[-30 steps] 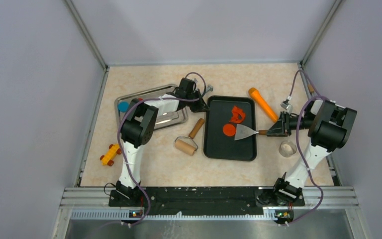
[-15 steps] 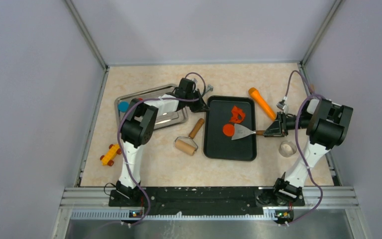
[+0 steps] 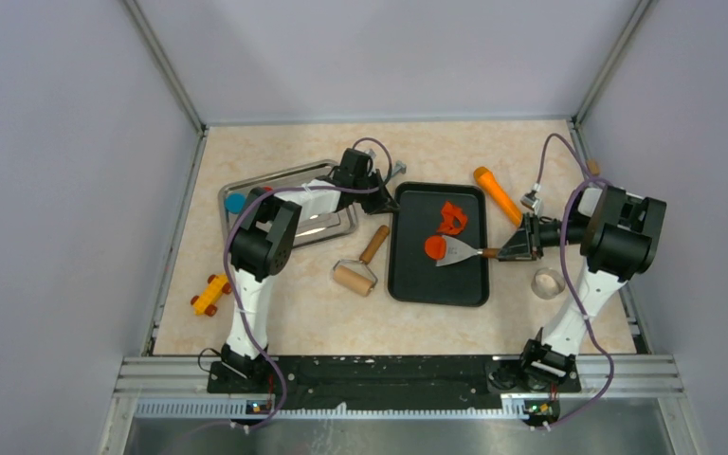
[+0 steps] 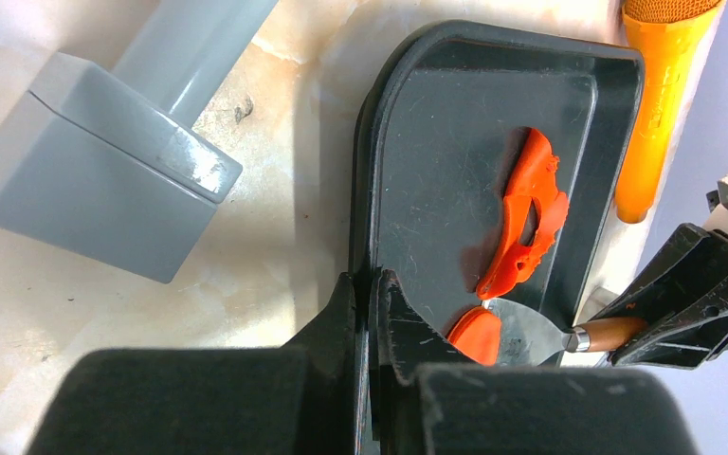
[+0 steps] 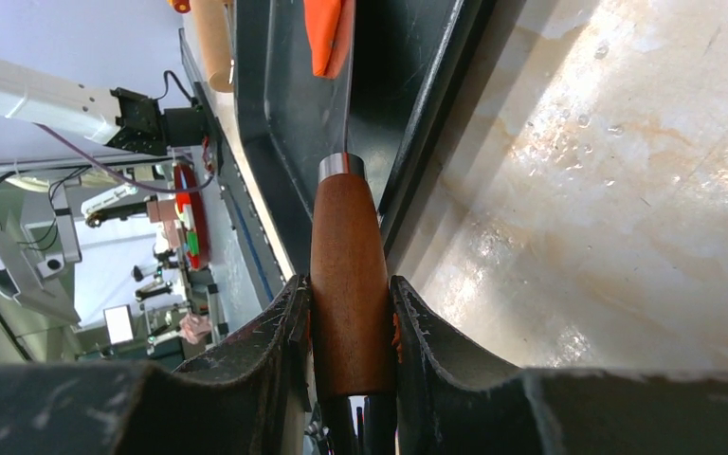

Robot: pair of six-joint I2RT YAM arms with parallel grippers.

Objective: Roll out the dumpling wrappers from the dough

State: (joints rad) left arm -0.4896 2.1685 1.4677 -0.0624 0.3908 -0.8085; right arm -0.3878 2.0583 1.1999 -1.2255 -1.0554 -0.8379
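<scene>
Nearest the arm bases, on the table's left: a yellow toy car (image 3: 210,293). A little farther in, just left of the black tray (image 3: 436,281): a wooden rolling pin (image 3: 360,265), lying free, handle angled away. Opposite, right of the tray: a round metal cutter.

Mid-table, at the tray's right rim: right hand (image 3: 504,252), reaching in from the right, pinching the brown wooden handle of a scraper (image 3: 463,251) between both fingers (image 5: 280,322). Metal blade low over the tray floor, pointing left, front edge touching a round orange-red dumpling wrapper (image 3: 433,247) near the tray's middle. Under the disc's edge or only against it: cannot tell.

Just beyond, in the tray's far half: the dough (image 3: 452,217), a ragged orange-red sheet with holes, close to the blade's far corner.

On the tray's left rim, near the far corner: left hand (image 3: 386,202), pressed together on the wall, one finger inside and one outside.

Left of there: a steel tray (image 3: 327,227) with a blue dumpling wrapper (image 3: 235,202) at its left end. Behind the left hand: a grey toy hammer. Right of the black tray's far corner: an orange carrot-shaped toy (image 3: 500,196), lying slantwise.
</scene>
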